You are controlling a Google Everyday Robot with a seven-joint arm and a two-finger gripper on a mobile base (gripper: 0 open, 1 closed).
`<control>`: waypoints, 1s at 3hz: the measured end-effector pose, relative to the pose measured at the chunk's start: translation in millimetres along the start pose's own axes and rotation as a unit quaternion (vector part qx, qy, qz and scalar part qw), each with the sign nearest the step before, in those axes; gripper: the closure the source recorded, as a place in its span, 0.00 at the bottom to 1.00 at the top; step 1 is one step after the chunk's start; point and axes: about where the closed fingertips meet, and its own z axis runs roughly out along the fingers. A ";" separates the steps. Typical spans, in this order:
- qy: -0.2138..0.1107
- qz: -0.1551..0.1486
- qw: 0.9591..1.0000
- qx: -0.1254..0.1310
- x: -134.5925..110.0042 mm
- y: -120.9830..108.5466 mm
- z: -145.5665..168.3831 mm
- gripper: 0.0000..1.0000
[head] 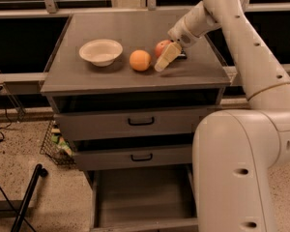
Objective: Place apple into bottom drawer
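Observation:
The apple (160,47) is red and sits on the grey cabinet top (135,30), right of its middle. My gripper (167,55) reaches down from the upper right and is right at the apple's front right side, partly covering it. The apple still rests on the top. The bottom drawer (141,197) is pulled out at the foot of the cabinet, and its plain grey inside shows nothing in it. My arm's large white body (232,168) stands beside the drawer's right side.
An orange (140,60) lies just left of the apple. A white bowl (101,51) stands further left. The two upper drawers with black handles (140,122) are slightly open. A wire basket (55,144) and a dark stand (26,197) are on the floor at left.

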 end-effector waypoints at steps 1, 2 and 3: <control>0.001 0.000 1.000 -0.005 -3.9 1.3 1.2 0.18; 0.001 0.000 1.000 -0.005 -4.1 1.3 1.2 0.42; 0.001 0.000 1.000 -0.005 -4.1 1.3 1.2 0.73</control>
